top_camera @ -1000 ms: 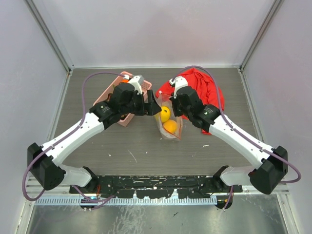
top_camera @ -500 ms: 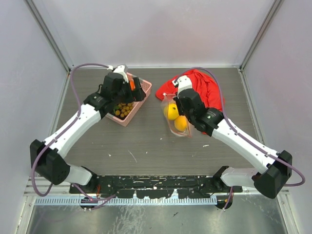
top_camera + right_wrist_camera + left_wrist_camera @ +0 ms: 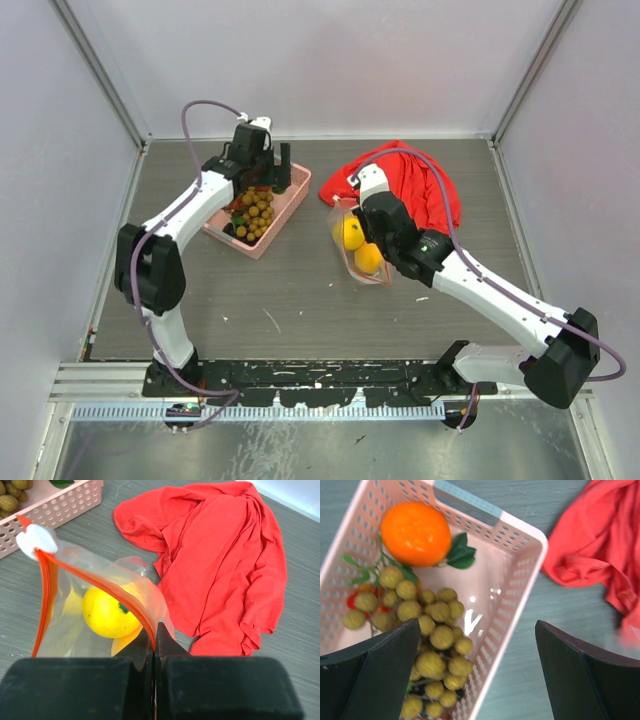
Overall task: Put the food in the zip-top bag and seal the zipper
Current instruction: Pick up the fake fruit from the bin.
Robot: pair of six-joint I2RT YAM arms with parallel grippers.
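The clear zip-top bag (image 3: 358,250) lies mid-table with two yellow-orange fruits (image 3: 352,232) inside, seen close in the right wrist view (image 3: 109,611). My right gripper (image 3: 155,632) is shut on the bag's orange-red zipper strip (image 3: 100,582) and holds that edge up. The orange (image 3: 414,532) and the bunch of golden-brown berries (image 3: 432,640) lie in the pink basket (image 3: 520,580). My left gripper (image 3: 477,672) is open and empty above the basket's right rim; it also shows in the top view (image 3: 262,178).
A red cloth (image 3: 420,185) is heaped behind and right of the bag, also in the right wrist view (image 3: 220,565). The pink basket (image 3: 290,200) stands at the back left. Grey walls enclose the table.
My left gripper left the bag's mouth and swung back left to hover over the pink basket. The right gripper kept its hold on the zipper edge and shifted the bag slightly.
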